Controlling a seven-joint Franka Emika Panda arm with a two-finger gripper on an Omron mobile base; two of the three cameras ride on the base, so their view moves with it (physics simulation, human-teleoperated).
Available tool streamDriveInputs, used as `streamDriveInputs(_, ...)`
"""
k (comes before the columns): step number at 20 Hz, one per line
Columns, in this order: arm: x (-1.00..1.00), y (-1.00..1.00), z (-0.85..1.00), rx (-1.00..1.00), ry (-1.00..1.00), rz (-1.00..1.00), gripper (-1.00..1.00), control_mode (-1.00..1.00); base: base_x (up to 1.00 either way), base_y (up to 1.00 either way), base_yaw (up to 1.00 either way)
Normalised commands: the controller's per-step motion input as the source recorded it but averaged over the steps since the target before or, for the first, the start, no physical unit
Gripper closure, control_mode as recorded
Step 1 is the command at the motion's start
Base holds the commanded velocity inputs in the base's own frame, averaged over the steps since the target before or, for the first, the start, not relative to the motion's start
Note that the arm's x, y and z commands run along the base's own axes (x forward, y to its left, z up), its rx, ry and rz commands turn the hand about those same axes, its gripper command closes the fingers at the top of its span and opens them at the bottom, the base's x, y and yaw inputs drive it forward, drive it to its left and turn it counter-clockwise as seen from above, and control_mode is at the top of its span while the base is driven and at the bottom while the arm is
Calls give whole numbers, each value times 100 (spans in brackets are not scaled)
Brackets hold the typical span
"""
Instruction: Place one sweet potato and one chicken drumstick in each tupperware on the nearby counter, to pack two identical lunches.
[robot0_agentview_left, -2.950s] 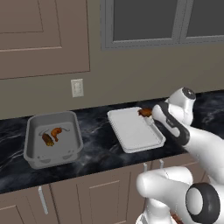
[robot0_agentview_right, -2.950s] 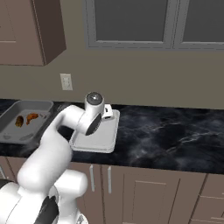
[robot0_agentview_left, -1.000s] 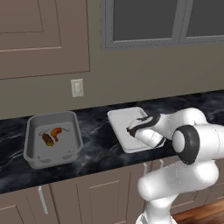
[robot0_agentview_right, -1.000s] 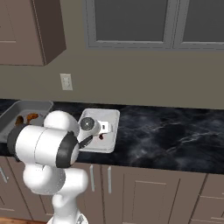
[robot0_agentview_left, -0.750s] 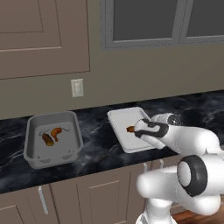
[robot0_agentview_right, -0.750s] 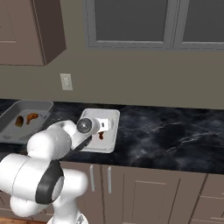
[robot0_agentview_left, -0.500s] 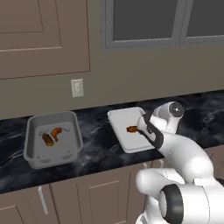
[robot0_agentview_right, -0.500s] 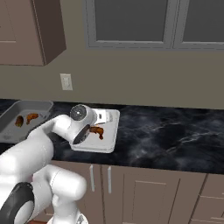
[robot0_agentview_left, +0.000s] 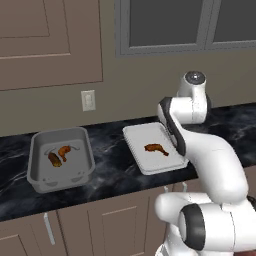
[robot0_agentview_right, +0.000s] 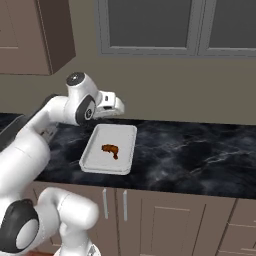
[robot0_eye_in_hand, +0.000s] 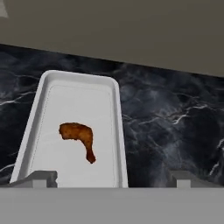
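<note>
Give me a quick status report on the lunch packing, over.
Pincer open, empty, above white tray. Drumstick in tray; no sweet potato there. Grey tub holds both. Nothing in the way.

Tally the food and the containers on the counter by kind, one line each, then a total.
Chicken drumsticks: 2, one in the whitish tray, one in the grey tub
Sweet potatoes: 1, in the grey tub
Containers: 2, grey tub and whitish tray
Total: 5
</note>
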Motion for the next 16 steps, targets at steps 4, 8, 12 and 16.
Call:
streamDriveInputs(4,-88,15,13,0,-17,7,-100,-100,0,0,0)
streamDriveInputs(8,-92,19,-18,0,-47,12,-100,-100,0,0,0)
streamDriveInputs(12,-86,19,-1,0,-33,14,-100,-100,0,0,0)
streamDriveInputs(16,-67,13,3,0,-19,11,-100,-100,0,0,0)
